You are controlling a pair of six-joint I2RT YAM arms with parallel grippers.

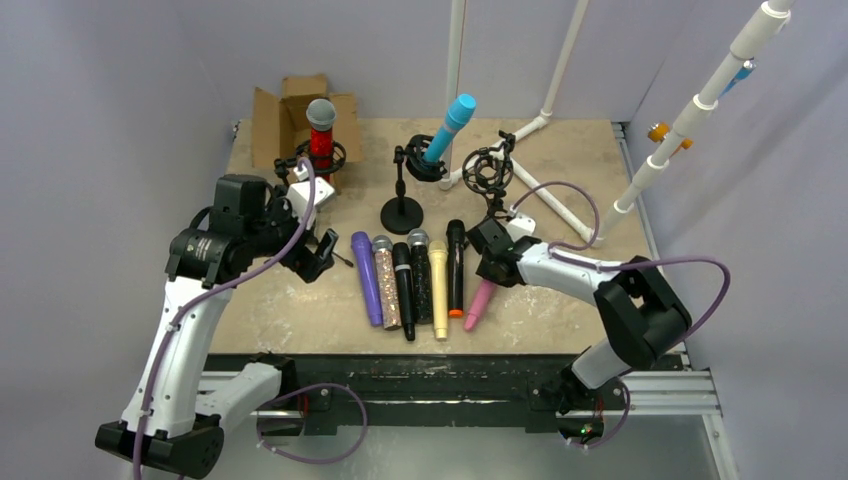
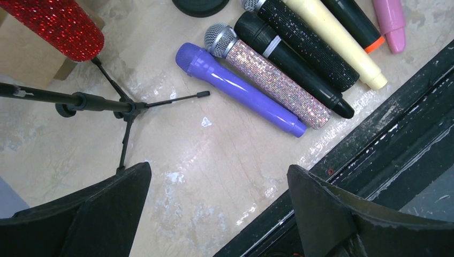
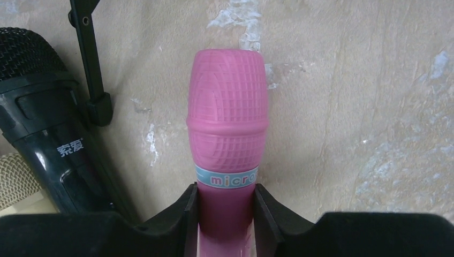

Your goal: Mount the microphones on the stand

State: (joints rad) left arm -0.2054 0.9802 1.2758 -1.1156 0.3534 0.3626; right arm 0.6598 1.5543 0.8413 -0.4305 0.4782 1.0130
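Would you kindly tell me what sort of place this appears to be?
Probably a robotics lab cell, not a studio: two arms mounted at a scuffed table, plain grey walls, a white pipe frame, and microphones laid in a tidy row.

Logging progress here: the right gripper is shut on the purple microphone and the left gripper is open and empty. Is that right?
Not the purple one: the right wrist view shows the right gripper shut on the pink microphone. The purple microphone lies free on the table. The left gripper is open and empty, as you said.
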